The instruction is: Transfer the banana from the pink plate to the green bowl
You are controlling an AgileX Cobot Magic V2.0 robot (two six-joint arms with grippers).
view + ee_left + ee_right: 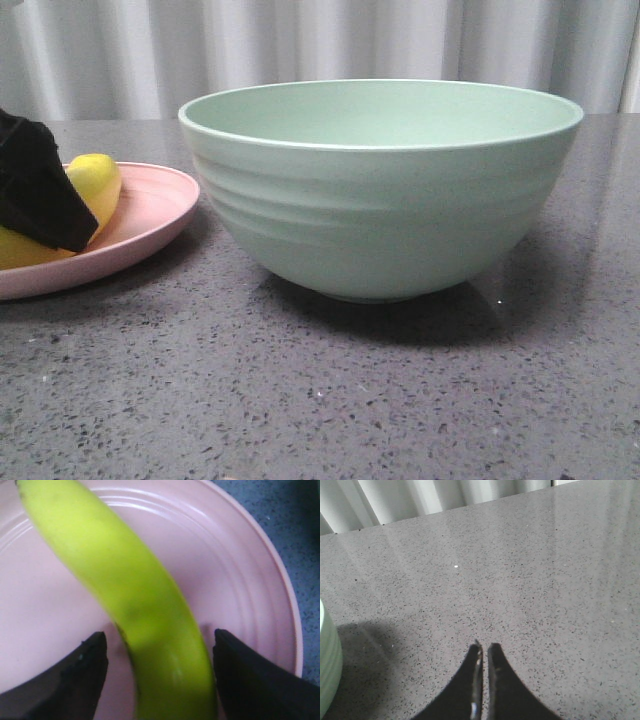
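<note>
The yellow banana (97, 182) lies on the pink plate (150, 215) at the far left of the table. In the left wrist view the banana (125, 590) runs across the plate (240, 580). My left gripper (160, 640) is open with one black finger on each side of it; a gap shows on one side. The front view shows only one black finger (40, 195) in front of the banana. The green bowl (380, 220) stands in the middle, to the right of the plate, and looks empty. My right gripper (483, 647) is shut and empty over bare table, with the bowl's edge (327, 665) beside it.
The grey speckled tabletop (330, 400) stretches in front of the bowl and plate. A pale curtain (330, 45) hangs behind the table's far edge. The plate's left part runs out of the front view.
</note>
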